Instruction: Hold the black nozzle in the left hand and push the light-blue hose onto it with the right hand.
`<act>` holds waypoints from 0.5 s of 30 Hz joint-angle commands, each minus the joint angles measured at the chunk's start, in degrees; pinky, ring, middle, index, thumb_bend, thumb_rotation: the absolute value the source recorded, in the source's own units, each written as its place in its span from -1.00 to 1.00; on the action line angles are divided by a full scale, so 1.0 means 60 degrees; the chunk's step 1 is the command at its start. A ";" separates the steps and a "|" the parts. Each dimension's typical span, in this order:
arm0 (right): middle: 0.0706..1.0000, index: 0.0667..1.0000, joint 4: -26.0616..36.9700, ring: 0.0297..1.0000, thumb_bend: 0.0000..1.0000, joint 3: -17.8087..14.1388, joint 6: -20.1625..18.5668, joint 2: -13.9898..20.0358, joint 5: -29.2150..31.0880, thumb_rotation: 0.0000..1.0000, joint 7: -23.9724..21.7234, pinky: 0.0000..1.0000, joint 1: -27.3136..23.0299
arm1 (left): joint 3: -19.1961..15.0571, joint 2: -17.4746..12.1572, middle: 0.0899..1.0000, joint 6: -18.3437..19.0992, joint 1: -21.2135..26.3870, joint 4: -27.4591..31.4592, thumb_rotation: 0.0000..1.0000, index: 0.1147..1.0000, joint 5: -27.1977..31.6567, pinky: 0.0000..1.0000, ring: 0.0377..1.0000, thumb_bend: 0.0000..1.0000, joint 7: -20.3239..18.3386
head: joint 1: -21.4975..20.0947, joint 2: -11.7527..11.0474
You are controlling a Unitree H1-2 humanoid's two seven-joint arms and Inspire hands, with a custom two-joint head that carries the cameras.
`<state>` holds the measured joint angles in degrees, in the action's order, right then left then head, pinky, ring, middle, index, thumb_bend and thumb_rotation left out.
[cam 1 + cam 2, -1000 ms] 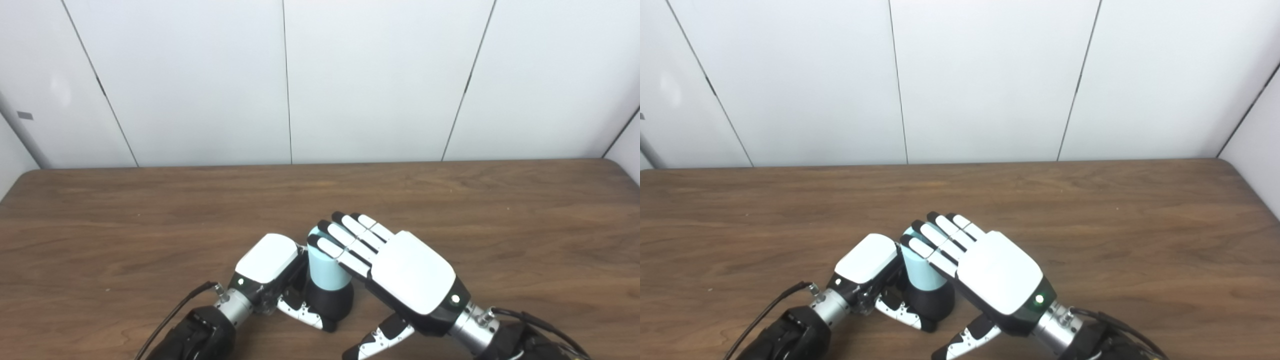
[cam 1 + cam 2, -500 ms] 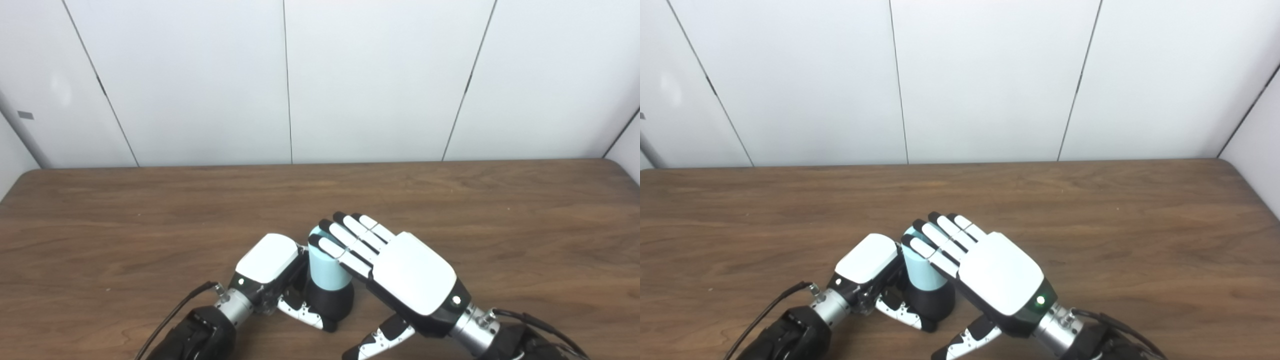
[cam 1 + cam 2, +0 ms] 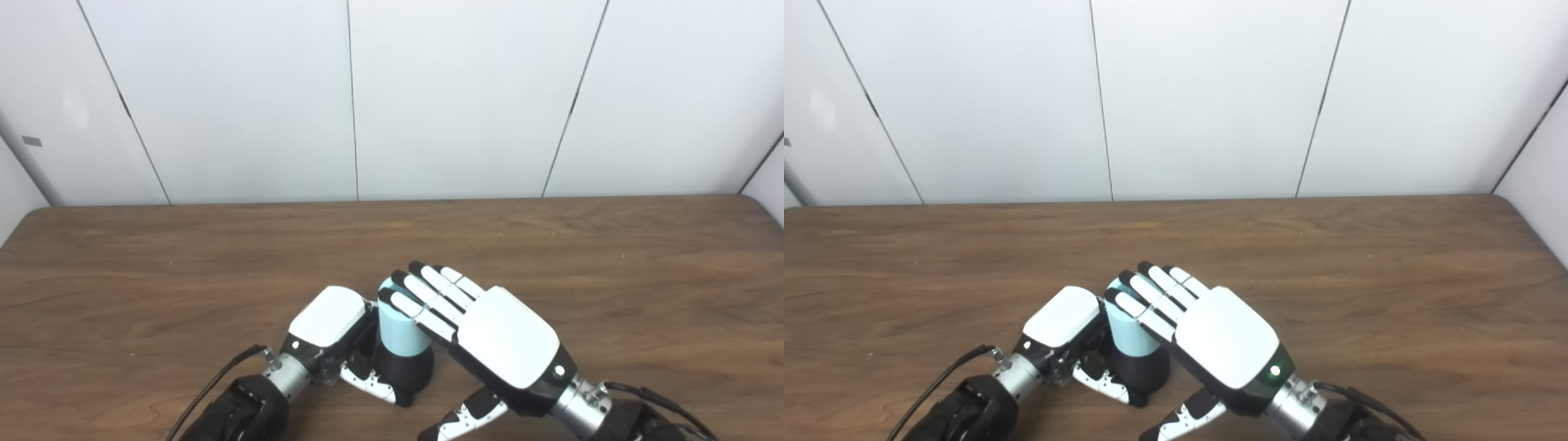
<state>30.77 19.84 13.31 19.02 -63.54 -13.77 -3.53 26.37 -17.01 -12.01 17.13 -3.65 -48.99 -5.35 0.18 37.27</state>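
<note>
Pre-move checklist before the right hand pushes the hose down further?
1. Left hand wrapped around the black nozzle: ok, thumb curls round its front.
2. Light-blue hose upright on the nozzle: ok, stands straight in both views.
3. Right hand over the hose top: ok, flat fingers lie across it.
4. Right hand gripping the hose: not ok, fingers are extended, palm pressing only.
5. Hose fully seated: cannot tell, the joint is hidden inside.
6. Nozzle base resting on the table: ok as far as visible.
</note>
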 commanded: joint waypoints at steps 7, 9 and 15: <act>0.94 0.84 -0.0404 0.96 0.52 0.0246 0.0007 0.0232 -0.0631 0.53 -0.0707 0.81 0.0518 | 0.0055 -0.0048 -0.36 -0.0068 0.0008 0.0040 -1.00 -0.15 0.0103 -0.73 -0.69 0.02 -0.0213 | 0.0011 0.0007; 0.93 0.83 -0.0402 0.95 0.51 0.0256 0.0017 0.0231 -0.0642 0.54 -0.0703 0.81 0.0530 | 0.0064 -0.0052 -0.24 -0.0055 0.0011 0.0052 -1.00 -0.17 0.0079 -0.73 -0.68 0.04 -0.0228 | 0.0011 0.0007; 0.93 0.82 -0.0375 0.95 0.49 0.0279 0.0014 0.0221 -0.0623 0.52 -0.0744 0.81 0.0554 | 0.0054 -0.0044 -0.26 -0.0020 0.0008 0.0056 -1.00 -0.16 0.0125 -0.74 -0.69 0.03 -0.0284 | 0.0026 0.0007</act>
<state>30.89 20.13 13.26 18.75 -64.70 -13.16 -2.98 26.36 -17.03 -12.01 17.13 -3.64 -48.85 -5.51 0.26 37.27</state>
